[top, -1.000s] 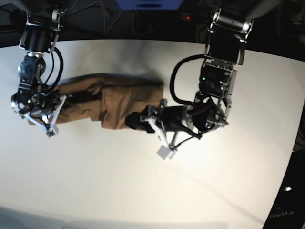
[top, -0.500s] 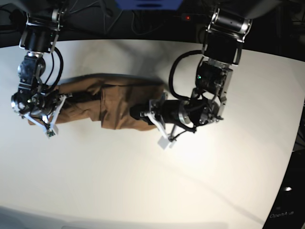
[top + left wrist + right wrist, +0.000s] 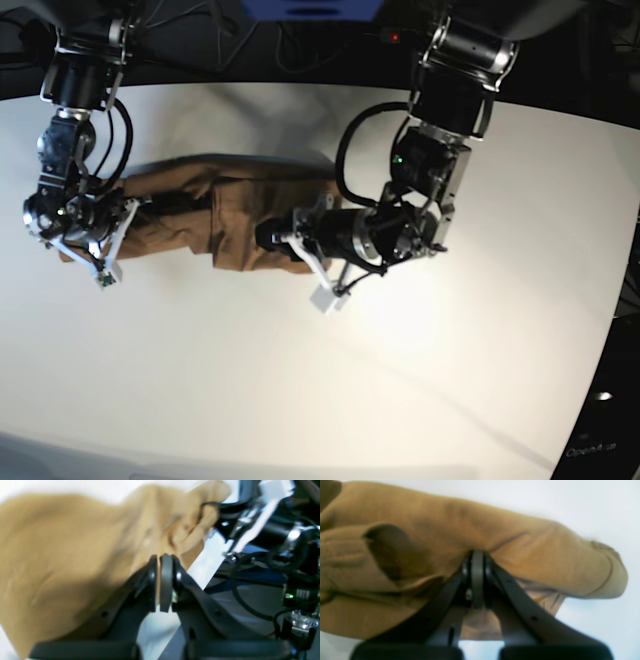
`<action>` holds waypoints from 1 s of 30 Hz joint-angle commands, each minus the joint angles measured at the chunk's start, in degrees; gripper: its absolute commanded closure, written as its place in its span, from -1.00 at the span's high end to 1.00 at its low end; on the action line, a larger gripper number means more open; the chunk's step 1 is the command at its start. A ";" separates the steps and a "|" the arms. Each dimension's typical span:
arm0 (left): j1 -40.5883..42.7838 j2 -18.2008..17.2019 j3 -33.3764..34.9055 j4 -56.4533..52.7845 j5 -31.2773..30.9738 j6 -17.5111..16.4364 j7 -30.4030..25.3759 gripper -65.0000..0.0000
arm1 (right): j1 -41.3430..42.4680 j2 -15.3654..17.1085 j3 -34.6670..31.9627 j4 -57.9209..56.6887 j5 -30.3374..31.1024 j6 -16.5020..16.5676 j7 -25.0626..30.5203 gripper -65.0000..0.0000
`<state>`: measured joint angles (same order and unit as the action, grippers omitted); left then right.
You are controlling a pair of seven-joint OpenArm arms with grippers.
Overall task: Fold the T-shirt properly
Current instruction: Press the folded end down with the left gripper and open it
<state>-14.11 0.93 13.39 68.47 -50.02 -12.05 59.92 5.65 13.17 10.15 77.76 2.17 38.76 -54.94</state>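
The tan-brown T-shirt (image 3: 235,215) lies bunched in a long strip at the table's back left. My left gripper (image 3: 268,238) reaches over its right end from the right. In the left wrist view this gripper (image 3: 158,561) is shut, with the edge of the T-shirt (image 3: 62,542) pinched at its tips and the cloth raised and blurred. My right gripper (image 3: 130,205) is at the shirt's left end. In the right wrist view it (image 3: 477,557) is shut on a fold of the T-shirt (image 3: 520,542), which puckers at the tips.
The white table (image 3: 400,380) stretches to the front and right, with a dark curved edge (image 3: 615,340) at the right. Behind the table is dark equipment with cables. The right arm's hardware (image 3: 250,517) shows close beyond the shirt in the left wrist view.
My left gripper has closed and moved left over the shirt's right end, drawing that end of the cloth leftward. The right arm has held still, its grip unchanged.
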 commanded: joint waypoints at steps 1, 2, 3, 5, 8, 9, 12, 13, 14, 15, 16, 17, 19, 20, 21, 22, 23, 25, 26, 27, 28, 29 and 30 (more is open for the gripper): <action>-1.94 0.35 0.02 0.06 -0.57 -0.30 -0.80 -0.93 | -0.86 -0.55 -0.26 -0.44 0.68 1.24 -3.04 -0.98; -2.11 0.35 0.02 -1.08 0.13 -0.30 -0.89 -0.93 | -0.86 -0.47 -0.26 -0.35 0.68 1.24 -3.13 -0.98; -2.20 0.35 0.02 -2.40 0.92 -0.65 -0.89 -0.93 | -0.86 -0.29 -0.17 -0.35 0.68 1.24 -3.22 -0.98; -2.20 0.43 -0.07 -5.04 2.50 -0.83 -1.24 -0.93 | -0.86 -0.20 -0.17 -0.35 0.68 1.24 -3.22 -0.98; -2.29 0.43 0.02 -7.15 3.73 -0.83 -4.23 -0.93 | -0.68 -0.11 -0.17 -0.17 0.68 1.24 -3.39 -0.98; -2.20 0.43 0.28 -7.85 3.65 -0.83 -5.02 -0.93 | -0.60 -0.11 -0.17 -0.17 0.68 1.24 -3.39 -0.98; -2.29 0.35 3.36 -9.35 3.47 -0.83 -6.87 -0.93 | -0.51 -0.11 -0.17 0.09 0.68 1.24 -3.48 -0.98; -2.29 0.35 4.33 -9.43 3.56 -0.83 -7.57 -0.93 | -0.68 -0.11 -0.17 0.79 0.68 1.24 -3.48 -0.98; -2.29 0.35 5.21 -9.43 3.65 -0.83 -8.10 -0.93 | -0.86 -0.11 -0.17 2.11 0.68 1.24 -3.66 -0.98; -2.29 0.35 5.91 -9.61 3.65 -0.83 -8.54 -0.93 | -0.95 -0.11 -0.17 3.34 0.68 1.24 -3.66 -0.98; -2.37 0.35 6.35 -10.05 3.65 -0.83 -8.98 -0.93 | -1.30 -0.11 -0.17 4.31 0.68 1.24 -3.74 -0.98; -2.46 0.35 6.79 -10.75 3.65 -0.83 -8.98 -0.93 | -1.56 -0.11 -0.17 5.54 0.68 1.24 -4.36 -0.98; -3.78 0.35 7.14 -12.42 3.65 -0.83 -8.98 -0.93 | -2.00 0.50 -0.09 9.06 0.68 1.24 -5.77 -0.98; -4.05 0.35 7.14 -13.39 3.65 -0.83 -8.98 -0.93 | -2.18 0.77 -0.09 10.99 0.68 1.24 -6.56 -0.98; -4.22 0.35 7.14 -14.18 3.65 -0.83 -8.98 -0.93 | -2.53 0.77 -0.09 12.40 0.68 1.24 -7.17 -0.98; -4.31 0.35 7.14 -14.53 3.65 -0.83 -8.98 -0.93 | -2.88 0.94 -0.09 14.07 0.68 1.24 -7.61 -0.98; -4.31 0.35 7.14 -14.53 3.65 -0.83 -8.98 -0.93 | -3.14 1.03 -0.09 15.91 0.68 1.24 -7.88 -0.98; -4.31 0.08 7.14 -14.97 3.65 -0.83 -8.98 -0.93 | -3.76 1.29 -0.09 19.34 0.68 1.24 -7.79 -0.98; -4.31 0.08 7.14 -15.06 3.65 -0.83 -8.98 -0.93 | -3.94 1.73 -0.09 20.49 0.68 1.24 -7.79 -0.98; -4.22 0.08 7.14 -15.06 3.65 -0.83 -8.98 -0.93 | -3.94 1.91 -0.09 21.01 0.68 1.24 -7.79 -0.98; -4.05 -0.01 7.14 -15.06 3.65 -0.65 -8.98 -0.93 | -3.76 2.08 -0.09 21.28 0.68 1.24 -7.88 -0.98; -3.96 -0.01 7.14 -15.06 3.65 -0.47 -8.98 -0.93 | -3.76 2.08 -0.09 21.36 0.68 1.24 -7.88 -0.98; -3.96 -0.01 7.14 -15.06 3.65 -0.39 -8.89 -0.93 | -3.67 2.17 -0.09 21.36 0.68 1.24 -7.88 -0.98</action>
<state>-17.72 1.08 20.47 53.39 -47.53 -13.50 50.94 1.04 14.46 9.82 98.04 2.76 40.07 -63.26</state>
